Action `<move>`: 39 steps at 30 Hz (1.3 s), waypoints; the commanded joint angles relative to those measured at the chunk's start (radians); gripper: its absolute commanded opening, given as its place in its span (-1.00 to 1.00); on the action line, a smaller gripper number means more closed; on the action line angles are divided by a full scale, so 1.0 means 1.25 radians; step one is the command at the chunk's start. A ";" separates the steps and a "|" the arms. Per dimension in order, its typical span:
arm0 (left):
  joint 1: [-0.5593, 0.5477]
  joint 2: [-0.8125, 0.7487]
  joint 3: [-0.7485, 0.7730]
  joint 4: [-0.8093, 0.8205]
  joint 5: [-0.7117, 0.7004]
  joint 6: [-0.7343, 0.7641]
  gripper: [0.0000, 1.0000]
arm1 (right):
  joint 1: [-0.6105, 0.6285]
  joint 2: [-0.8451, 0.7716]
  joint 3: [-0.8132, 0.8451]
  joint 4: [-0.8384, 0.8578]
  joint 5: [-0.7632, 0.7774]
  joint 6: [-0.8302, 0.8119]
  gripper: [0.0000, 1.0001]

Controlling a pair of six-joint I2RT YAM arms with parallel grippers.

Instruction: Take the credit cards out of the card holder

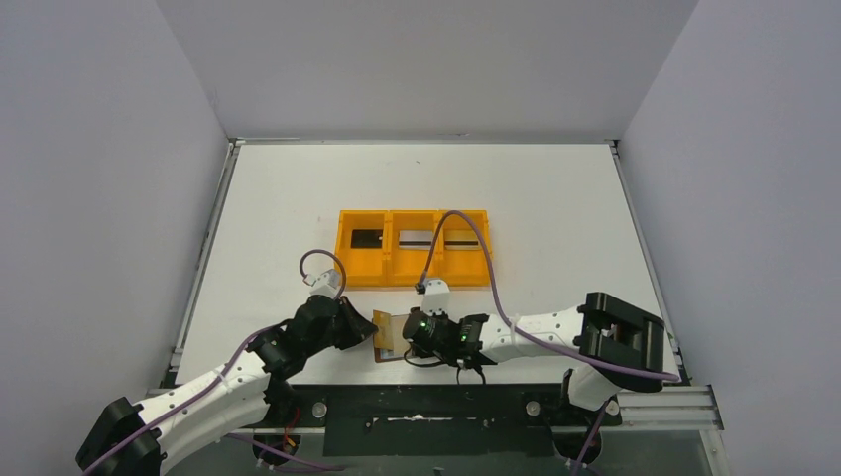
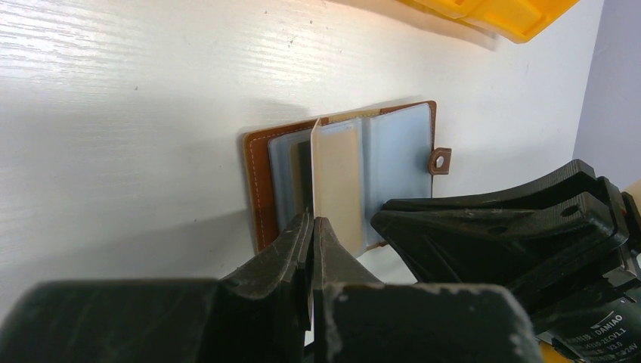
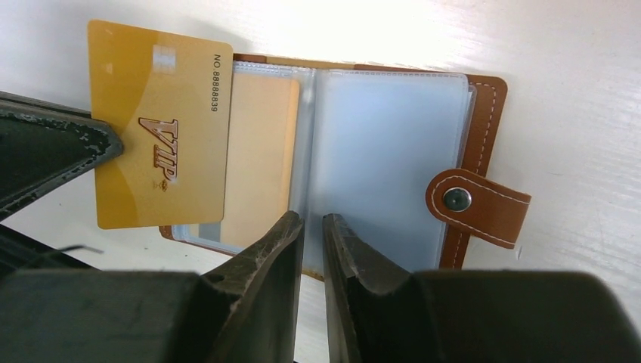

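Note:
The card holder (image 3: 385, 151) lies open on the table, brown leather with pale blue pockets and a snap tab (image 3: 476, 204). My left gripper (image 2: 312, 223) is shut on a gold credit card (image 3: 159, 128) marked VIP. That card stands on edge over the holder's left pocket and sticks out past its left side. A tan shape (image 3: 257, 151) shows inside that pocket. My right gripper (image 3: 312, 223) hovers at the holder's near edge by the fold, its jaws a narrow gap apart with nothing between them. From above, the card holder (image 1: 389, 335) sits between the two grippers.
An orange three-compartment tray (image 1: 389, 248) stands behind the holder, with a black card (image 1: 367, 238), a grey card (image 1: 416, 238) and another pale card (image 1: 458, 239) in it. The right arm's cable arcs over the tray. The enclosure walls rise on both sides.

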 commanded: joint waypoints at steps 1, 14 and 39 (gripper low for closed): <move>0.004 -0.007 0.032 0.019 0.009 0.020 -1.00 | -0.005 -0.039 0.001 0.047 0.012 -0.005 -0.63; 0.004 -0.035 0.081 0.051 0.049 0.075 -1.00 | -0.032 -0.176 -0.104 0.181 0.017 0.003 -0.51; 0.237 -0.102 -0.002 0.410 0.463 -0.013 -1.00 | -0.245 -0.558 -0.347 0.461 -0.236 -0.058 0.68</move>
